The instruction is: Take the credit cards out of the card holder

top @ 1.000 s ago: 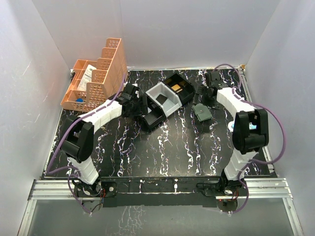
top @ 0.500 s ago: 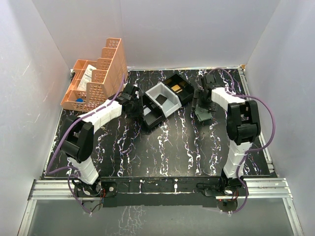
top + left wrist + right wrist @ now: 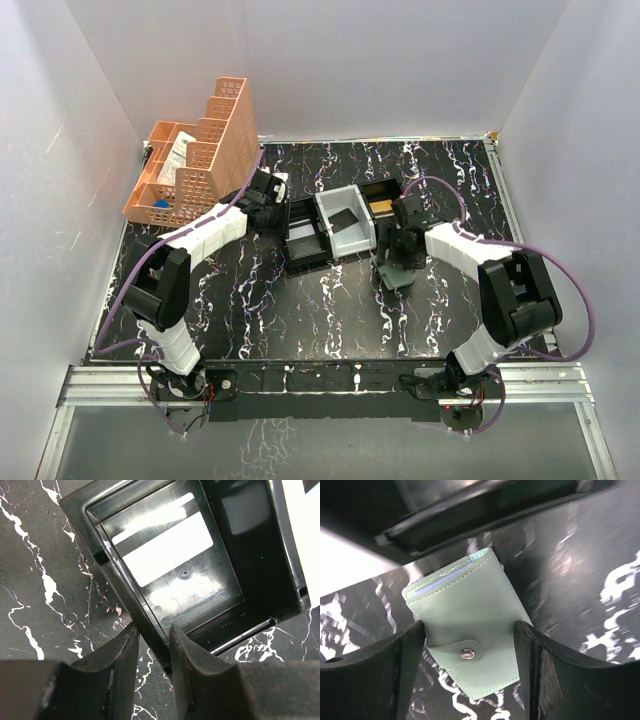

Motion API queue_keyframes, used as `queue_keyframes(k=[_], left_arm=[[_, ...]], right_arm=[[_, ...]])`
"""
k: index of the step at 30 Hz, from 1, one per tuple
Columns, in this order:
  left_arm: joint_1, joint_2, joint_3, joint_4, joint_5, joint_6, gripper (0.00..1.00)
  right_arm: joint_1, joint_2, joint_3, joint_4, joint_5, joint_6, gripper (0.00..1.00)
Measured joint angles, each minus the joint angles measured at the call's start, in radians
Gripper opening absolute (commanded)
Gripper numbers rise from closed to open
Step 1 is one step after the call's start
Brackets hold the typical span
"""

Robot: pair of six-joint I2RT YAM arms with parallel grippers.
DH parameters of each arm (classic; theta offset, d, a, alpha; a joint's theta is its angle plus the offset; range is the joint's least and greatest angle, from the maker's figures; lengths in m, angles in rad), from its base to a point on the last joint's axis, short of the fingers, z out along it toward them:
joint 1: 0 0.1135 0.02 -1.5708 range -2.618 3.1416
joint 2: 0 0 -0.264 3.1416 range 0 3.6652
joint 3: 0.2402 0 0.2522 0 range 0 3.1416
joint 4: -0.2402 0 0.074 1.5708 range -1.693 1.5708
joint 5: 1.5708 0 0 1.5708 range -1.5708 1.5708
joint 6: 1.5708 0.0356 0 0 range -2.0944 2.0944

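The top camera looks down from high above the tray (image 3: 322, 212). Both wrist cameras sit close, each showing its edge.

Marbled table (image 3: 330, 320): tray (image 3: 320, 212), organiser (image 3: 215, 140), card holder (image 3: 470, 615)

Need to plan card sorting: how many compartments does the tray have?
3: left black compartment, middle white compartment, right black compartment. No more seem hidden.

Matt stitched leather-like card holder (image 3: 470, 615), glossy black plastic tray (image 3: 117, 587), glossy marbled table (image 3: 30, 555).
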Motion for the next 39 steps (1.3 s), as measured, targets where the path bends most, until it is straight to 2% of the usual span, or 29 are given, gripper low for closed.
queue_keyframes(k=[6, 11, 13, 15, 18, 19, 23, 26, 29, 31, 36, 39], left_arm=[[-0.002, 0.005, 0.008, -0.012, 0.003, 0.059, 0.26], [-0.002, 0.057, 0.045, -0.038, -0.008, 0.108, 0.28], [-0.002, 0.080, 0.052, -0.050, -0.008, 0.123, 0.30], [-0.002, 0.097, 0.057, -0.063, -0.008, 0.134, 0.37], [-0.002, 0.105, 0.061, -0.084, -0.008, 0.141, 0.50], [-0.002, 0.105, 0.061, -0.091, -0.007, 0.132, 0.56], [-0.002, 0.101, 0.061, -0.088, -0.003, 0.118, 0.57], [-0.002, 0.089, 0.061, -0.091, -0.002, 0.104, 0.59], [-0.002, 0.086, 0.062, -0.100, -0.002, 0.089, 0.72], [-0.002, 0.080, 0.060, -0.103, 0.001, 0.072, 0.78], [-0.002, -0.023, 0.017, -0.095, 0.001, 0.016, 0.93], [-0.002, -0.117, -0.021, -0.078, 0.001, -0.018, 0.96]], right_arm=[[0.200, -0.160, -0.155, 0.020, -0.011, 0.140, 0.67], [0.316, -0.303, -0.275, 0.027, -0.048, 0.248, 0.67], [0.359, -0.349, -0.311, 0.032, -0.068, 0.283, 0.67], [0.395, -0.368, -0.328, 0.041, -0.090, 0.307, 0.68], [0.449, -0.371, -0.332, 0.056, -0.133, 0.334, 0.72], [0.481, -0.371, -0.324, 0.064, -0.165, 0.342, 0.78], [0.488, -0.370, -0.253, 0.008, -0.133, 0.331, 0.87], [0.475, -0.370, -0.112, -0.052, -0.021, 0.298, 0.87], [0.415, -0.360, 0.016, -0.075, 0.059, 0.246, 0.81], [0.360, -0.339, 0.078, -0.070, 0.068, 0.210, 0.72], [0.311, -0.249, 0.128, -0.031, -0.009, 0.164, 0.48], [0.316, -0.156, 0.159, -0.026, -0.060, 0.165, 0.39]])
